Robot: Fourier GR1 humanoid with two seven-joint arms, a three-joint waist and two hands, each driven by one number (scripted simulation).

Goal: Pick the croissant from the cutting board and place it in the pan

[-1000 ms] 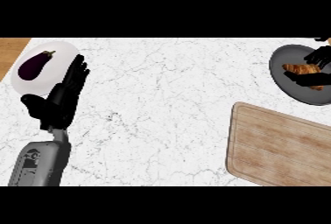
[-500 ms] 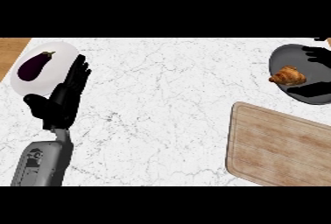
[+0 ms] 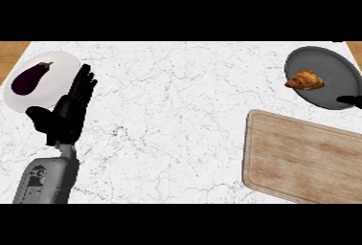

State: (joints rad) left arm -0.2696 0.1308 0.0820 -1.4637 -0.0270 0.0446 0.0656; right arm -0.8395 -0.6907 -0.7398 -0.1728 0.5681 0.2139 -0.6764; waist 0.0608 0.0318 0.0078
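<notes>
the croissant (image 3: pixel 305 80) lies in the grey pan (image 3: pixel 332 67) at the far right of the white marble worktop (image 3: pixel 176 119), resting on the pan's left part, its left tip over the rim. just below the pan lies the wooden cutting board (image 3: pixel 304 162), its top corner near the pan's lower edge but not touching it. nothing lies on the board.

of my right hand (image 3: pixel 350 100) only a dark bit shows at the right edge, over the pan's lower rim, apart from the croissant; i cannot tell whether it is released or clenched.

my left hand (image 3: pixel 67 112) rests at the left side of the worktop, fingers straight and pointing away from me, released and grasping nothing. its fingertips reach the right edge of a white plate (image 3: pixel 60 67) that carries a dark purple eggplant (image 3: pixel 29 79). plate and eggplant lie well apart from the pan and board, with bare marble between them.
</notes>
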